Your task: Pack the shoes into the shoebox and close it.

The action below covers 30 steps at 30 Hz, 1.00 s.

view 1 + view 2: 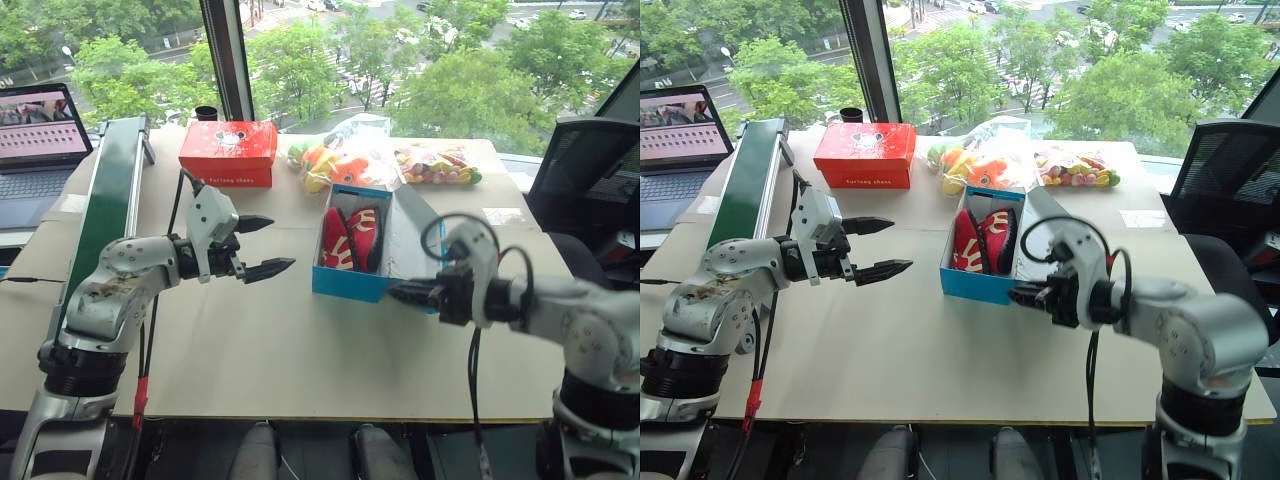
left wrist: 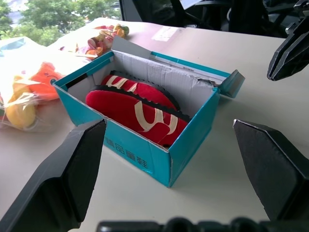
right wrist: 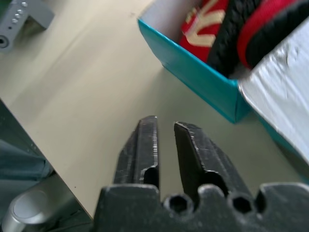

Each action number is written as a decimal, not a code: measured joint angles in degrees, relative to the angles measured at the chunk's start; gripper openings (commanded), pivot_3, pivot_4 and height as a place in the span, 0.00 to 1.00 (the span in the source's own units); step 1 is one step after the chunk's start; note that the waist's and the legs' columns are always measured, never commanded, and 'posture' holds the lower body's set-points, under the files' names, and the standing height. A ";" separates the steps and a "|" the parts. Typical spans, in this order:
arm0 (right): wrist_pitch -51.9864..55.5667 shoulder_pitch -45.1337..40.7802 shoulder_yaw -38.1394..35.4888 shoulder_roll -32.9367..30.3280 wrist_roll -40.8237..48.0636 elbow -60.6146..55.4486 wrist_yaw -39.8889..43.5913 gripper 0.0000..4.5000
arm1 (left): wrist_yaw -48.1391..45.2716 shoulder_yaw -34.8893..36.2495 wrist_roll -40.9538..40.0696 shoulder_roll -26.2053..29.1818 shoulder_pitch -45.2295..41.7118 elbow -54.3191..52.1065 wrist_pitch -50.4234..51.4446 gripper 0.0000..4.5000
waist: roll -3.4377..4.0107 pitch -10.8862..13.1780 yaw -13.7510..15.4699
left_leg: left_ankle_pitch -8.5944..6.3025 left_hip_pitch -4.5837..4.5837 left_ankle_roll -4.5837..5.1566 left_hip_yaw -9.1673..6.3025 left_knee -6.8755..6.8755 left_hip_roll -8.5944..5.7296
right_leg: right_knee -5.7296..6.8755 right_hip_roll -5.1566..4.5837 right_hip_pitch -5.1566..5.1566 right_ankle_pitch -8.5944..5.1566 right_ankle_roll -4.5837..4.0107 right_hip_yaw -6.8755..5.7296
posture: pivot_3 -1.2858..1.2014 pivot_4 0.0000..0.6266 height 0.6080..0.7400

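Observation:
The light-blue shoebox [image 1: 349, 283] stands open in the middle of the table, its lid [image 1: 414, 222] leaning out to the right. Both red shoes [image 1: 346, 238] lie side by side inside it, soles on edge, as the left wrist view shows [image 2: 137, 104]. My left gripper [image 1: 262, 246] hovers open to the left of the box, pointing at it, with nothing between its fingers [image 2: 67, 183]. My right gripper [image 1: 402, 292] is shut and empty just off the box's near right corner [image 3: 207, 87], fingertips [image 3: 145, 140] nearly together over the bare table.
A red box with a mouse print [image 1: 228, 152] sits at the back left. Bagged orange and yellow toys [image 1: 335, 165] and a bag of coloured pieces [image 1: 437, 165] lie behind the shoebox. A green ramp [image 1: 108, 205] and laptop [image 1: 38, 130] are at left, a black chair [image 1: 585, 170] at right.

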 measured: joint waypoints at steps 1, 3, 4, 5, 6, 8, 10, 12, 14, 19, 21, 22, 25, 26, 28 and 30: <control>-0.44 1.11 0.22 0.75 -1.05 0.24 -1.59 0.01 | -0.54 -0.31 0.12 -0.01 -0.20 0.04 -0.16 1.00 | 0.00 0.00 0.02 | 0.01 0.03 0.01 -0.01 0.00 0.00 | 0.02 0.00 0.02 0.00 0.00 -0.01 | 0.52 0.24 0.99; -6.34 4.54 0.59 4.75 -4.80 3.72 -6.32 0.01 | -1.93 -1.17 1.02 0.05 -0.99 1.15 -0.69 1.00 | -0.04 -0.03 0.08 | 0.01 0.22 0.01 -0.03 -0.02 0.01 | -0.03 0.02 0.24 -0.02 0.02 -0.04 | 0.52 0.24 0.99; -8.73 5.70 0.59 6.82 -5.97 5.68 -7.67 0.01 | -2.39 -1.53 1.44 0.14 -1.37 1.64 -0.87 1.00 | -0.03 -0.02 0.06 | 0.01 0.28 0.01 -0.01 -0.04 0.00 | -0.06 0.00 0.30 -0.07 0.10 -0.02 | 0.52 0.24 0.99; -10.53 6.66 0.72 8.28 -6.54 7.08 -8.50 0.01 | -2.78 -1.71 1.83 0.14 -1.78 1.94 -0.95 1.00 | -0.02 -0.02 0.03 | 0.01 0.28 0.01 0.00 -0.05 0.00 | -0.07 0.00 0.31 -0.08 0.13 -0.01 | 0.52 0.24 0.99; -13.52 7.54 1.62 9.11 -7.38 8.84 -9.21 0.01 | -3.32 -1.75 2.20 0.14 -2.41 2.49 -1.00 1.00 | -0.02 -0.01 0.01 | 0.01 0.31 0.01 0.00 -0.05 0.00 | -0.08 0.00 0.34 -0.08 0.13 -0.01 | 0.52 0.24 0.99; -18.66 8.14 1.45 11.61 -8.66 12.17 -10.80 0.01 | -3.82 -1.75 2.44 0.15 -3.82 3.70 -1.03 1.00 | -0.02 -0.01 0.02 | 0.01 0.43 0.01 0.00 -0.07 0.01 | -0.09 0.00 0.46 -0.08 0.13 -0.02 | 0.52 0.24 0.99; -23.82 9.30 -0.02 15.98 -8.80 17.02 -12.21 0.01 | -4.34 -1.62 2.86 0.31 -5.36 4.35 -1.03 1.00 | -0.01 -0.01 0.06 | 0.00 0.57 0.01 -0.01 -0.15 0.01 | -0.13 0.00 0.60 -0.10 0.15 -0.04 | 0.52 0.24 0.99; -26.65 9.74 -0.27 17.67 -8.84 20.28 -12.77 0.01 | -4.68 -1.56 2.99 0.35 -5.72 4.40 -1.03 1.00 | 0.03 0.01 0.02 | 0.00 0.57 0.01 0.00 -0.16 0.00 | -0.13 -0.01 0.60 -0.08 0.12 -0.02 | 0.52 0.24 0.99; -32.81 9.32 -2.55 20.88 -8.70 24.91 -14.37 0.01 | -5.16 -1.60 3.36 0.35 -5.74 4.58 -1.01 1.00 | 0.03 0.01 -0.05 | 0.00 0.59 0.01 0.00 -0.16 0.01 | -0.12 0.00 0.61 -0.08 0.12 -0.02 | 0.52 0.24 0.99; -44.98 7.79 -9.84 25.25 -7.24 35.68 -17.46 0.01 | -5.65 -1.58 3.43 0.39 -6.03 4.59 -0.77 1.00 | 0.03 0.01 0.08 | 0.01 0.61 0.01 0.00 -0.18 0.01 | -0.13 -0.01 0.64 -0.06 0.10 -0.03 | 0.52 0.24 0.99; -50.41 6.18 -12.63 26.48 -5.24 39.05 -18.06 0.01 | -5.83 -1.57 3.50 0.48 -6.48 4.58 -0.74 1.00 | 0.02 0.01 0.02 | 0.00 0.70 0.00 0.00 -0.16 0.00 | -0.14 -0.02 0.73 -0.07 0.11 -0.02 | 0.52 0.24 0.99; -53.41 5.65 -13.73 26.73 -4.82 40.73 -18.82 0.01 | -5.91 -1.54 3.51 0.55 -6.64 4.56 -0.71 1.00 | 0.02 0.01 0.00 | 0.00 0.73 0.00 0.01 -0.17 0.01 | -0.12 -0.02 0.73 -0.07 0.11 -0.01 | 0.52 0.24 0.99; -60.26 4.09 -16.32 27.02 -4.08 43.43 -21.91 0.01 | -5.91 -1.39 3.30 0.89 -6.62 4.36 0.54 1.00 | 0.06 0.03 0.08 | 0.00 0.73 0.00 0.01 -0.18 0.01 | -0.11 -0.02 0.72 -0.07 0.11 -0.01 | 0.52 0.24 0.99; -61.98 3.29 -18.12 27.28 -2.09 43.40 -22.70 0.01 | -5.83 -1.06 3.07 1.18 -6.56 4.15 1.29 1.00 | 0.09 0.05 0.07 | 0.00 0.72 0.01 0.01 -0.20 0.01 | -0.12 -0.02 0.71 -0.06 0.10 -0.01 | 0.52 0.24 0.99; -62.86 2.28 -19.19 27.18 1.38 41.08 -22.43 0.01 | -5.46 -0.05 2.79 1.69 -6.16 3.61 2.00 1.00 | 0.12 0.07 -0.08 | 0.00 0.72 0.01 0.02 -0.25 0.01 | -0.12 -0.02 0.69 -0.03 0.03 0.01 | 0.52 0.24 0.99; -61.80 1.56 -17.42 26.40 4.37 36.36 -20.81 0.01 | -5.31 0.24 2.75 1.79 -5.83 2.93 2.54 1.00 | 0.17 0.10 -0.45 | 0.00 0.73 0.01 0.03 -0.30 0.02 | -0.10 0.00 0.66 -0.03 0.03 0.04 | 0.52 0.24 0.99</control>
